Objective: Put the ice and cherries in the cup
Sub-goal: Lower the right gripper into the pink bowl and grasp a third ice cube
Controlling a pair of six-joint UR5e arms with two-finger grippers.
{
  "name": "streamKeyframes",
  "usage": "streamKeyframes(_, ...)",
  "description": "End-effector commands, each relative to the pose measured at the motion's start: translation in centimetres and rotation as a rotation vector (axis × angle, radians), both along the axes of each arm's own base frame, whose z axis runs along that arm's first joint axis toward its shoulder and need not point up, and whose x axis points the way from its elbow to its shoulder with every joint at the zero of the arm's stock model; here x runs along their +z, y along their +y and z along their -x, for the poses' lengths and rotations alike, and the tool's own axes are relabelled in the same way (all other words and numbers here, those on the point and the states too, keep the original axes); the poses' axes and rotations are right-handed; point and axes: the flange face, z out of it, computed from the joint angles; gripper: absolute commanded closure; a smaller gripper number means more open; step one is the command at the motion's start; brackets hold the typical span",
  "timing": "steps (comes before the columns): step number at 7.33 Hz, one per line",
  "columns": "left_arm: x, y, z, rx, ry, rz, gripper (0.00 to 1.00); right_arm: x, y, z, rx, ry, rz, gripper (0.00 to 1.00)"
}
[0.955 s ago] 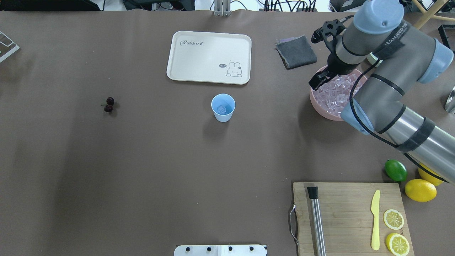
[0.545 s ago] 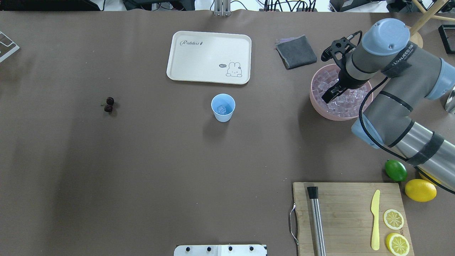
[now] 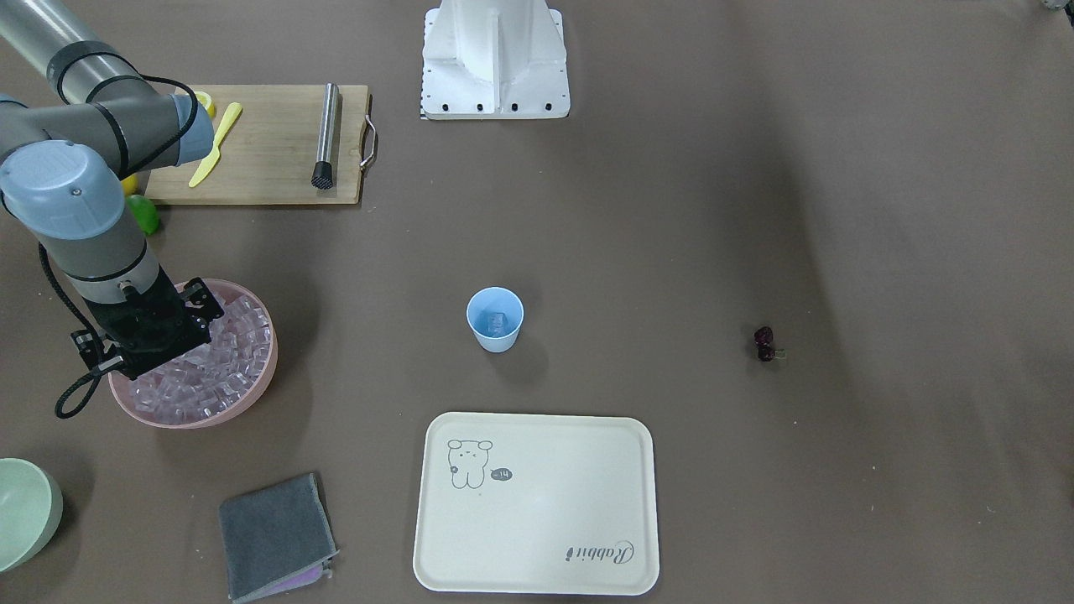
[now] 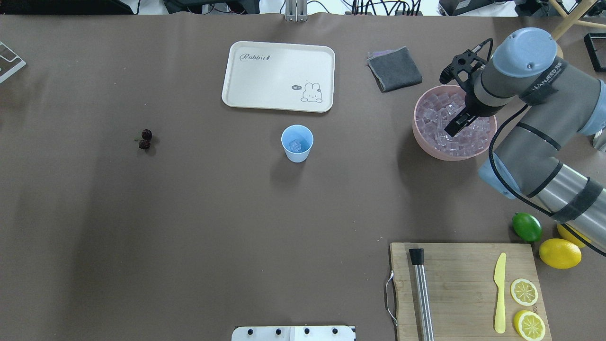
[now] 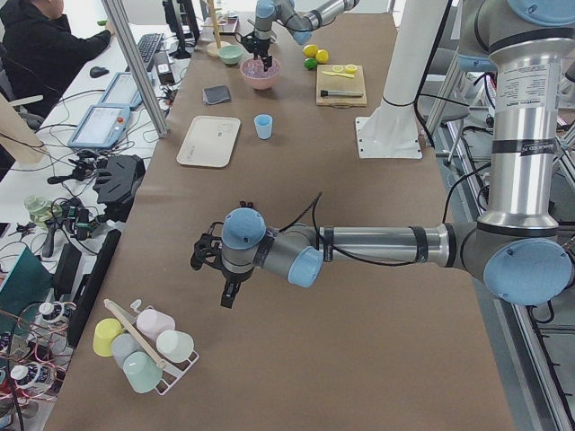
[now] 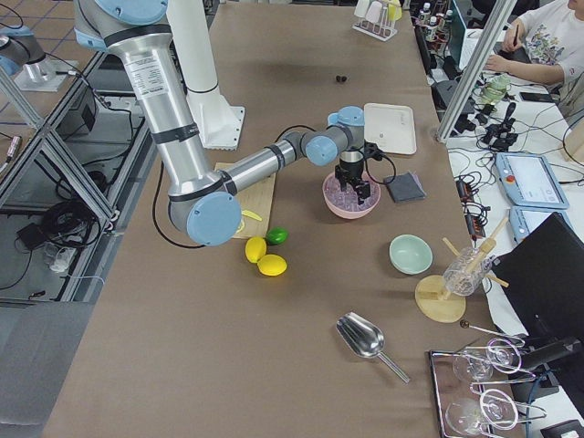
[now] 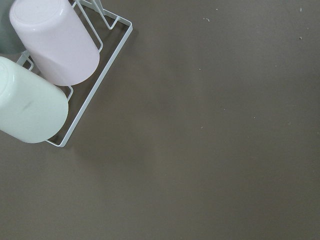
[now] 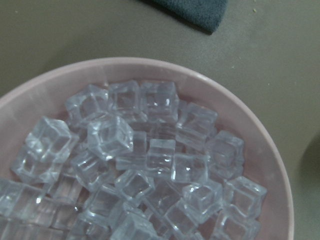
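Right gripper (image 4: 455, 128), spread wide, hangs over glassy clear ice cubes (image 8: 160, 155) heaped in round pink bowl (image 4: 418, 137); tapered light-blue plastic cup (image 4: 297, 151) at nine o'clock.

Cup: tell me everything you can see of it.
The cup is a small light blue tumbler, plastic by its look, round, slightly tapered toward the base, with no handle. It stands upright and open-topped on the brown table, near the middle, on the robot's side of the cream tray and apart from it. One clear ice cube lies inside. The cherries are not in it; they lie well apart on the table. Only the table and that cube touch it.
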Motion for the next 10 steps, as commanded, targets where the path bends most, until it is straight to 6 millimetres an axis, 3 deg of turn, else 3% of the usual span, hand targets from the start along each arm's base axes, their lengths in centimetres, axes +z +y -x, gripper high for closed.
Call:
streamKeyframes(1, 0.3, 0.0, -0.4, 0.009, -0.002, 0.003, 0.02, 0.8, -0.1, -0.5, 0.009, 0.048, -0.011, 0.03)
streamKeyframes(4, 0.4, -0.4, -0.5, 0.011, -0.004, 0.005, 0.02, 0.9, 0.4, 0.2, -0.001, 0.054, -0.018, 0.09)
streamKeyframes(5, 0.4, -0.4, -0.5, 0.01, -0.004, 0.006, 0.02, 0.7, 0.5, 0.3, -0.004, 0.053, -0.02, 0.16)
streamKeyframes(6, 0.3, -0.4, -0.5, 0.011, -0.002, 0.004, 0.02, 0.7, 0.6, 0.4, -0.006, 0.052, -0.021, 0.3)
streamKeyframes(7, 0.4, -0.4, -0.5, 0.011, -0.002, 0.005, 0.02, 0.7, 0.5, 0.4, -0.004, 0.054, -0.023, 0.36)
streamKeyframes(10, 0.5, -0.4, -1.0, 0.019, -0.004, 0.008, 0.02, 0.6, 0.7, 0.6, -0.023, 0.059, -0.034, 0.36)
